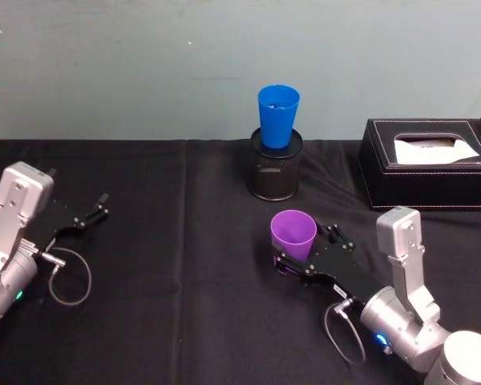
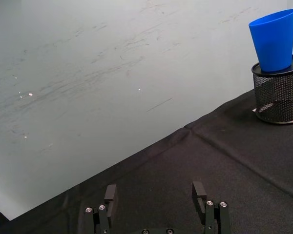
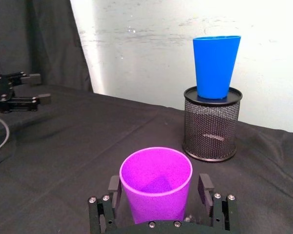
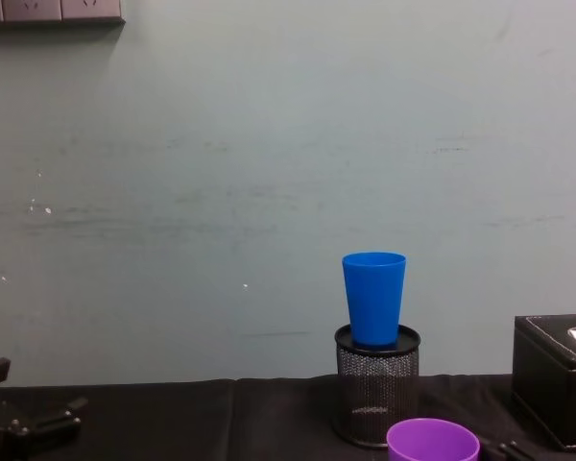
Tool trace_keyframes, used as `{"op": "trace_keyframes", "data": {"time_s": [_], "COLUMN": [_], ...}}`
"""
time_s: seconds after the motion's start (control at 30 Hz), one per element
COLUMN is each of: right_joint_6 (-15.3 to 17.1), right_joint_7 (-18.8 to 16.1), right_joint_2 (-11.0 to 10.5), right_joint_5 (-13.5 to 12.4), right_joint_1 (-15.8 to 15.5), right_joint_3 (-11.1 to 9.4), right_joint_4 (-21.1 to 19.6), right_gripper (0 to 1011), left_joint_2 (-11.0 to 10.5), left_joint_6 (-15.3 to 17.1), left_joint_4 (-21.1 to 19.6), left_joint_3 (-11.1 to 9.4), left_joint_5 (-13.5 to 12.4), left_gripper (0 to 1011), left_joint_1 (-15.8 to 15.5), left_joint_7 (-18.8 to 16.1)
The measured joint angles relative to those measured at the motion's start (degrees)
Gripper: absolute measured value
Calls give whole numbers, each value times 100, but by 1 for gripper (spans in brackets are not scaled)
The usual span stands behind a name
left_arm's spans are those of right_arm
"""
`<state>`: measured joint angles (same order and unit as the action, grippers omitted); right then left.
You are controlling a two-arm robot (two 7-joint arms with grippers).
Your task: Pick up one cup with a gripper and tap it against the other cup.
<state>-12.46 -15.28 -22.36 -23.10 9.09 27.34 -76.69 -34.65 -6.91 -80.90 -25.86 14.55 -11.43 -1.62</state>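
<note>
The purple cup (image 1: 293, 233) stands upright, mouth up, on the black-clothed worktop (image 1: 176, 273), right of centre and toward the near edge. The right gripper (image 1: 306, 247) reaches in from the near right and sits low around it. Its jaws are apart, one on each side of the cup's lower wall. In the right wrist view a thin gap shows between each finger and the cup, so nothing is clamped.

The blue cup (image 1: 278, 115) stands upright on top of a black mesh holder (image 1: 275, 172), farther back near the pale wall (image 1: 144, 64) and slightly left of the purple cup. The two cups are well apart, the blue one sitting higher.

A black box (image 1: 425, 164) with white stitching lies at the far right, just right of the holder, with white paper showing in its top slot.

The left gripper (image 1: 94, 210) rests at the left edge of the worktop, well away from both cups. It points toward the centre, its jaws apart and holding nothing.
</note>
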Motion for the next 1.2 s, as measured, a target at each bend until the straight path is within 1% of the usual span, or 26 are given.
{"op": "trace_keyframes", "data": {"time_s": [0.27, 0.43, 0.53, 0.6, 0.63, 0.73, 0.77, 0.87, 0.93, 1.0, 1.03, 1.13, 1.17, 1.2], "right_joint_6": [-1, 11, 27, 43, 51, 89, 120, 192, 258, 384, 503, 715, 867, 935], "right_joint_7": [-4, -64, -134, -154, -157, -158, -157, -155, -152, -131, -88, 6, 76, 110], "right_joint_2": [250, 339, 353, 372, 383, 391, 393, 386, 367, 327, 292, 239, 215, 205], "right_joint_5": [142, 194, 196, 204, 219, 250, 266, 286, 299, 335, 362, 388, 400, 402], "right_joint_1": [214, 257, 258, 251, 237, 219, 201, 152, 117, 70, 38, -7, -34, -49], "right_joint_3": [-30, -53, -65, -87, -106, -132, -153, -200, -226, -272, -308, -388, -446, -480], "right_joint_4": [343, 426, 425, 402, 378, 330, 286, 148, 33, -173, -345, -633, -824, -919], "right_gripper": [1003, 1003, 996, 965, 920, 873, 820, 771, 761, 748, 743, 735, 735, 735], "left_joint_2": [0, 0, 0, 0, 0, 0, 0, 0, 0, 0, 0, 0, 0, 0], "left_joint_6": [0, 0, 0, 0, 0, 0, 0, 0, 0, 0, 0, 0, 0, 0], "left_joint_4": [0, 0, 0, 0, 0, 0, 0, 0, 0, 0, 0, 0, 0, 0], "left_joint_3": [0, 0, 0, 0, 0, 0, 0, 0, 0, 0, 0, 0, 0, 0], "left_joint_5": [0, 0, 0, 0, 0, 0, 0, 0, 0, 0, 0, 0, 0, 0], "left_gripper": [1000, 1000, 1000, 1000, 1000, 1000, 1000, 1000, 1000, 1000, 1000, 1000, 1000, 1000], "left_joint_1": [0, 0, 0, 0, 0, 0, 0, 0, 0, 0, 0, 0, 0, 0], "left_joint_7": [0, 0, 0, 0, 0, 0, 0, 0, 0, 0, 0, 0, 0, 0]}}
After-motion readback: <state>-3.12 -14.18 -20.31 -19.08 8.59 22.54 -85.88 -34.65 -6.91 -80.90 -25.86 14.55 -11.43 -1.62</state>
